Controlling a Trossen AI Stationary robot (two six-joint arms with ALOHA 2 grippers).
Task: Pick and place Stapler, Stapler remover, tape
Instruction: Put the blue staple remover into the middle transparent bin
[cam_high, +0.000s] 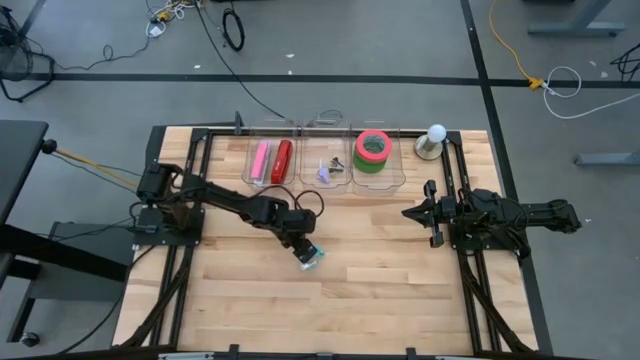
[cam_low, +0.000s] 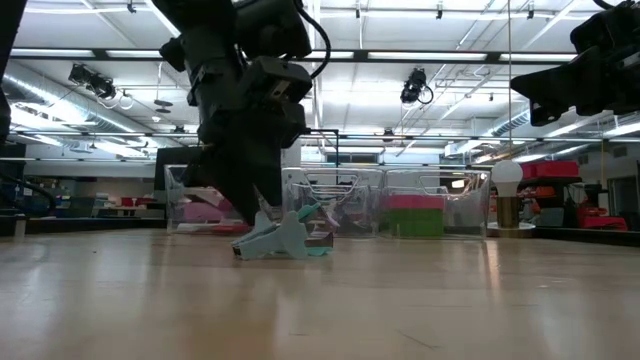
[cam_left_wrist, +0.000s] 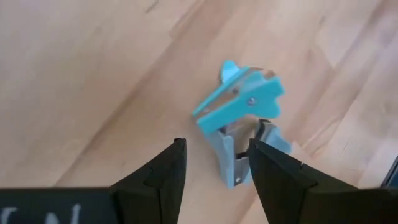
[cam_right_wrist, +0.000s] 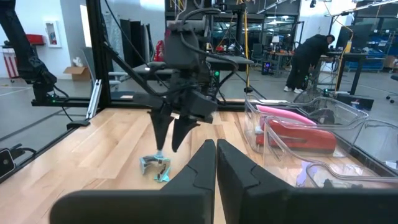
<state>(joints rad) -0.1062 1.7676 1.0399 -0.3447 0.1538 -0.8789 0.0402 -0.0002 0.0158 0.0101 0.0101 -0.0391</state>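
Note:
A teal and grey staple remover (cam_left_wrist: 239, 118) lies on the wooden table (cam_high: 380, 300), a little left of centre. My left gripper (cam_left_wrist: 214, 146) slants down over it, open, with the remover's grey end between its fingers. Three clear bins stand along the far edge. The left one holds a red stapler (cam_high: 283, 160) and a pink one (cam_high: 260, 160). The right one holds a red roll of tape on a green roll (cam_high: 372, 150). My right gripper (cam_high: 410, 213) waits shut and level at the table's right side, touching nothing. My left gripper comes at the staple remover slanting down from the table's left. Its two fingers (cam_left_wrist: 273, 171) stand on either side of the remover's grey end (cam_left_wrist: 231, 169). The remover lies on the table. Whether the fingers touch it I cannot tell.
The middle bin (cam_high: 327, 170) holds a small purple staple remover. A white ball on a metal base (cam_high: 435, 140) stands at the far right, beside the bins. Bare wood lies near the front edge. A person stands in the room beyond the table.

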